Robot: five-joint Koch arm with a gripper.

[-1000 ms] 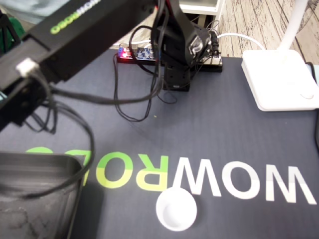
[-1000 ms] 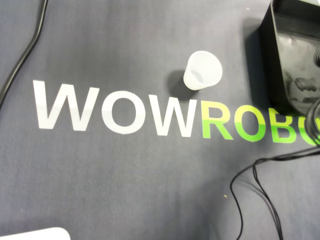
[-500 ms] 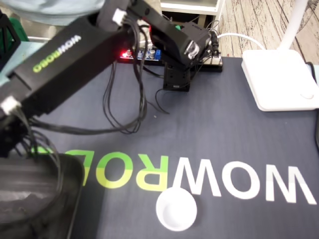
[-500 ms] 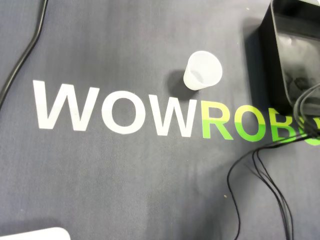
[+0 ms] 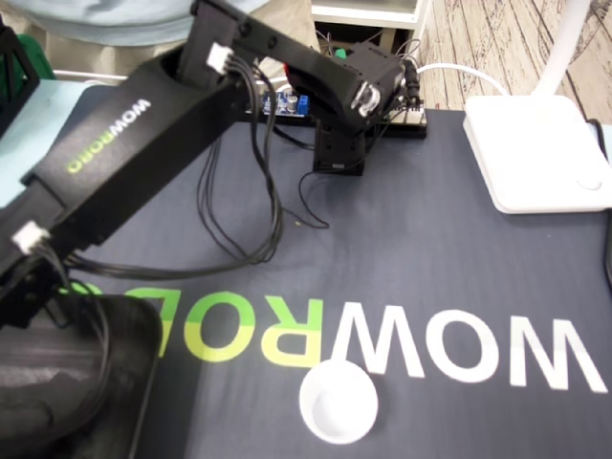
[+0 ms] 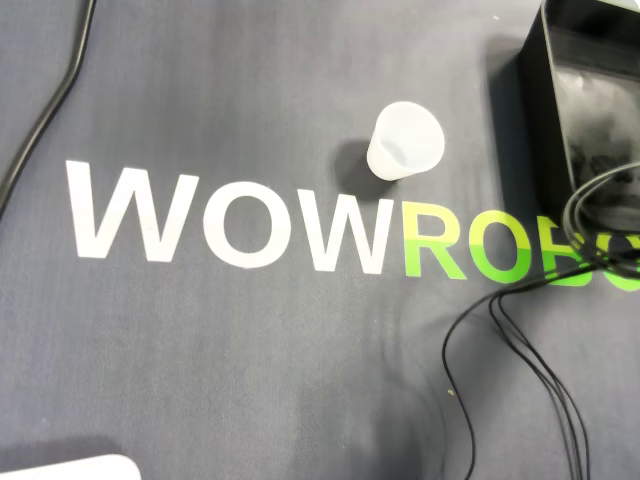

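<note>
A white plastic cup (image 5: pixel 338 402) stands upright and empty on the dark mat, near the front in the fixed view; the overhead view shows the cup (image 6: pixel 404 141) just above the "WOWROBO" lettering. A black bin (image 5: pixel 143 335) sits at the lower left, and in the overhead view the bin (image 6: pixel 545 120) is at the upper right. My black arm (image 5: pixel 143 143) reaches from its base (image 5: pixel 339 143) out to the left in the fixed view. My gripper (image 5: pixel 33 382) is out of view, past the left edge of the fixed view. Its jaws cannot be made out.
A white lamp base (image 5: pixel 535 153) stands at the back right of the mat, and its corner (image 6: pixel 70 468) shows in the overhead view. Loose black cables (image 5: pixel 249 220) hang from the arm and trail over the mat (image 6: pixel 520 370). A lit circuit board (image 5: pixel 282 103) sits behind the base.
The arm has swung down and away from the camera. The cables have shifted with it. The cup has not moved.
</note>
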